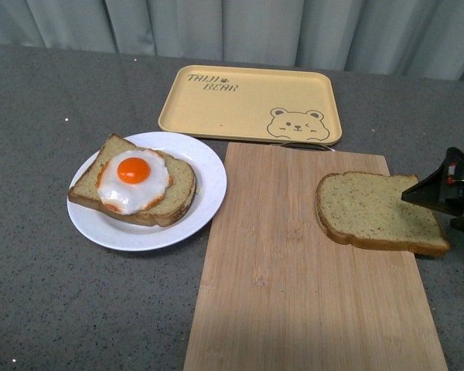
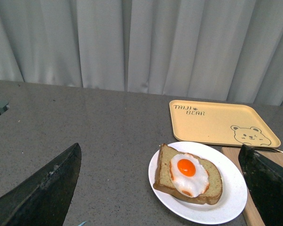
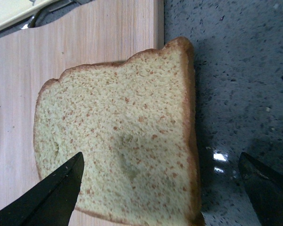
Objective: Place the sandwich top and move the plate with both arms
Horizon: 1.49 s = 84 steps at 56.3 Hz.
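The sandwich top (image 1: pixel 377 210), a plain tan bread slice, lies on the right side of the wooden cutting board (image 1: pixel 294 286), its right edge overhanging the board. My right gripper (image 1: pixel 452 202) hovers open at that edge; in the right wrist view its gripper (image 3: pixel 160 188) straddles the slice (image 3: pixel 127 141), one finger over the bread, the other over the grey table. The white plate (image 1: pixel 205 166) sits left of the board and holds a bread slice with a fried egg (image 1: pixel 134 182). My left gripper (image 2: pixel 162 188) is open above the table near the plate (image 2: pixel 231 197); the front view does not show it.
A yellow tray with a bear drawing (image 1: pixel 251 104) lies behind the plate and board. Grey curtains hang at the back of the grey speckled table (image 1: pixel 46 294). The board's far end almost touches the tray.
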Motion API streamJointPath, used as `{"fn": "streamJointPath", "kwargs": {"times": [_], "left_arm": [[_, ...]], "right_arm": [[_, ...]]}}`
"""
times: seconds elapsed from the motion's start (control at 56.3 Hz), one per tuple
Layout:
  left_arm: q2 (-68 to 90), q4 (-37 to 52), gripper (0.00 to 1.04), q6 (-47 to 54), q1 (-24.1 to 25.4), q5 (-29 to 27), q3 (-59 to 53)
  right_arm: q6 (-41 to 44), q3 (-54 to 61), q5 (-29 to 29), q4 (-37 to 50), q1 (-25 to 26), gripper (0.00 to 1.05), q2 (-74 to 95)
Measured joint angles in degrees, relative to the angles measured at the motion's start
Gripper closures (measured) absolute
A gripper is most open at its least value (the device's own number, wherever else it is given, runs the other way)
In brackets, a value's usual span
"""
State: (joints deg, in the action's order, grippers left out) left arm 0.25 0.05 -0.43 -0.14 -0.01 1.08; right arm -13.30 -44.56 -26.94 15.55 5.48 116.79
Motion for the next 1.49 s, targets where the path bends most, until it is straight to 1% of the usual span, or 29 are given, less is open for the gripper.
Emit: {"fn": "streamJointPath", "kwargs": {"times": [0.053,0.178,0.213,0.231,0.266,0.355,0.462,0.604,0.675,0.71,0.888,0.976,1.065,1.225,1.26,1.491], "left_arm": [[0.0,0.0,0.07,0.0,0.0,0.0,0.0],[0.0,0.0,0.07,0.0,0.0,0.0,0.0],[0.0,0.0,0.07,0.0,0.0,0.0,0.0],[0.0,0.0,0.07,0.0,0.0,0.0,0.0],[0.0,0.0,0.07,0.0,0.0,0.0,0.0],[0.0,0.0,0.07,0.0,0.0,0.0,0.0],[0.0,0.0,0.07,0.0,0.0,0.0,0.0],[0.0,0.0,0.07,0.0,0.0,0.0,0.0],[0.0,0.0,0.07,0.0,0.0,0.0,0.0],[0.0,0.0,0.07,0.0,0.0,0.0,0.0],[0.0,0.0,0.07,0.0,0.0,0.0,0.0],[0.0,0.0,0.07,0.0,0.0,0.0,0.0],[0.0,0.0,0.07,0.0,0.0,0.0,0.0],[0.0,0.0,0.07,0.0,0.0,0.0,0.0],[0.0,0.0,0.07,0.0,0.0,0.0,0.0],[0.0,0.0,0.07,0.0,0.0,0.0,0.0]], "right_arm": [[-0.5,-1.0,0.8,-0.6,-0.7,0.12,1.2],[-1.6,-2.6,1.5,-1.6,-2.1,0.32,3.6],[-2.1,-2.9,1.3,-1.6,-2.3,0.40,3.9],[-2.1,-2.9,1.4,-1.6,-2.3,0.42,3.9],[-2.2,-3.1,1.6,-1.6,-2.4,0.49,3.9],[-2.4,-3.3,1.6,-1.7,-2.5,0.60,3.8],[-2.3,-3.3,3.0,-3.0,-2.5,0.74,2.9],[-2.7,-2.4,2.8,-3.9,-3.0,0.94,-0.4],[-3.7,-1.6,2.0,-3.7,-3.5,1.00,-2.8],[-4.3,-1.2,1.2,-3.4,-3.7,1.02,-4.0],[-10.2,0.5,-3.2,0.5,-6.1,1.02,-10.6],[-14.6,1.7,-6.3,5.1,-8.1,1.02,-12.9],[-18.6,2.1,-8.1,9.2,-10.2,1.02,-13.4],[-24.1,1.4,-7.6,16.4,-14.8,1.02,-10.5],[-25.9,0.2,-7.3,18.2,-16.6,1.02,-8.5],[-33.2,-9.4,-6.3,22.4,-26.0,1.02,1.6]]}}
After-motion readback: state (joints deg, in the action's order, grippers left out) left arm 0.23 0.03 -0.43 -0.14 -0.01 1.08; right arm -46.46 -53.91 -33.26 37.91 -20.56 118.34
